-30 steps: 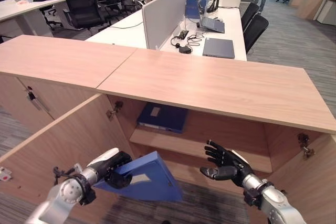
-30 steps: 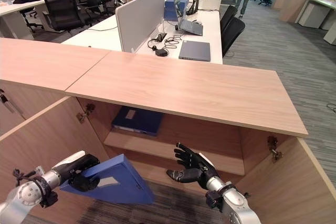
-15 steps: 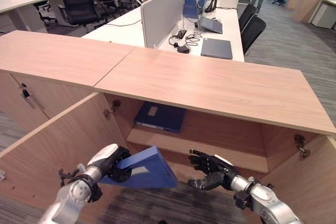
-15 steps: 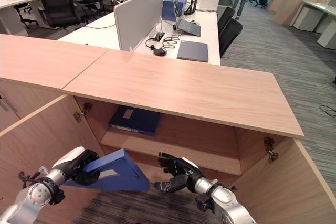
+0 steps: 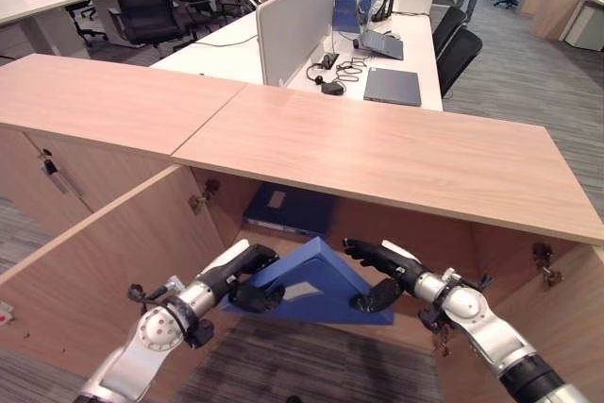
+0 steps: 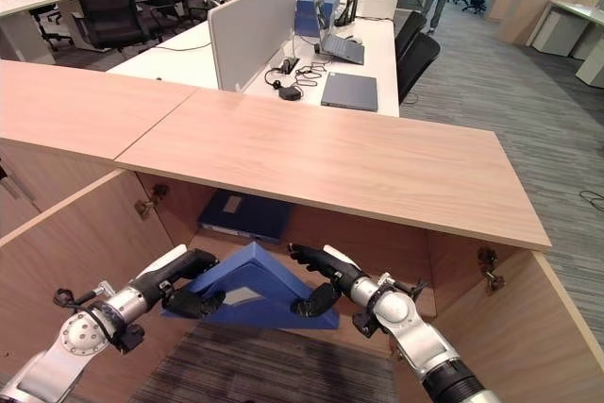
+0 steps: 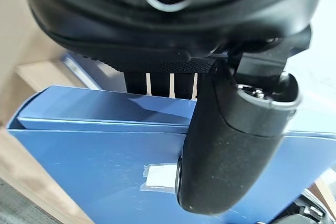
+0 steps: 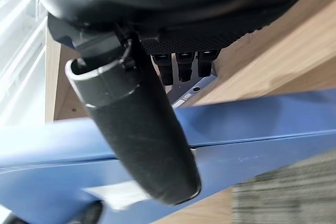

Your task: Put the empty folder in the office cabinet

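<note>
The empty blue folder (image 5: 316,280) is held up in front of the open office cabinet (image 5: 396,153), one corner uppermost, level with the inner shelf (image 5: 444,292). My left hand (image 5: 241,271) grips its left end, thumb (image 7: 231,150) on the near face of the folder (image 7: 94,150) and fingers behind. On the right end my right hand (image 5: 382,266) rests open, thumb (image 8: 142,135) against one face of the folder (image 8: 252,129) and fingers over the far side.
A second blue folder (image 5: 283,209) lies flat on the cabinet's shelf, back left. The left door (image 5: 104,252) and the right door (image 5: 566,318) stand open on either side. Desks, screens and chairs stand beyond the cabinet top; a person walks far off.
The folder has risen and moved towards the cabinet opening. My right hand, open and apart a second ago, is now against its right end, still open.
</note>
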